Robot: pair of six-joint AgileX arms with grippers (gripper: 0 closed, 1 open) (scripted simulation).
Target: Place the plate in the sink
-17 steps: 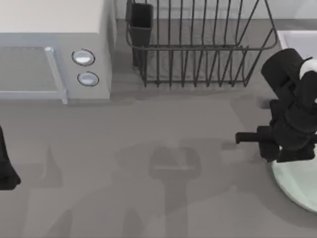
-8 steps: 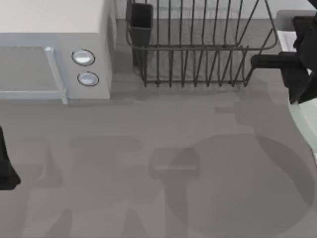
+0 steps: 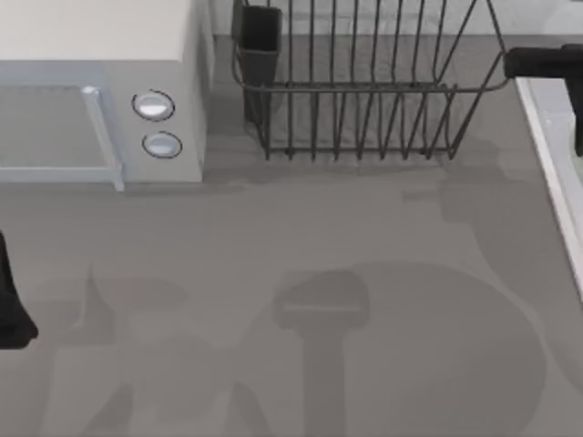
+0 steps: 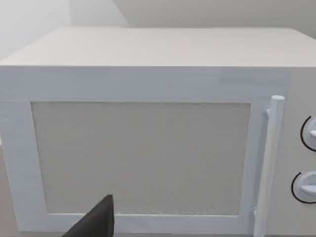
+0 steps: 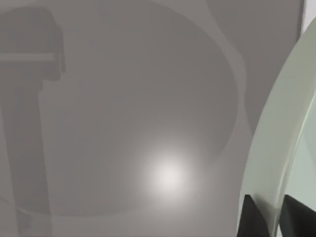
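Note:
In the right wrist view the pale mint-green plate is seen edge-on, tilted steeply above the grey table. My right gripper is shut on its rim, one dark finger on each face. From above, my right arm reaches in at the far right, over the back end of the sink, whose pale raised rim runs along the table's right side. The plate's broad round shadow lies on the table at the front right. My left arm is parked at the left edge.
A white microwave with its door shut stands at the back left, close in front of the left wrist camera. The black wire dish rack stands at the back middle, right beside the sink, with a dark cutlery holder.
My right arm has lifted the plate from the table's front right and carried it back and to the right, towards the sink. The left arm has not moved.

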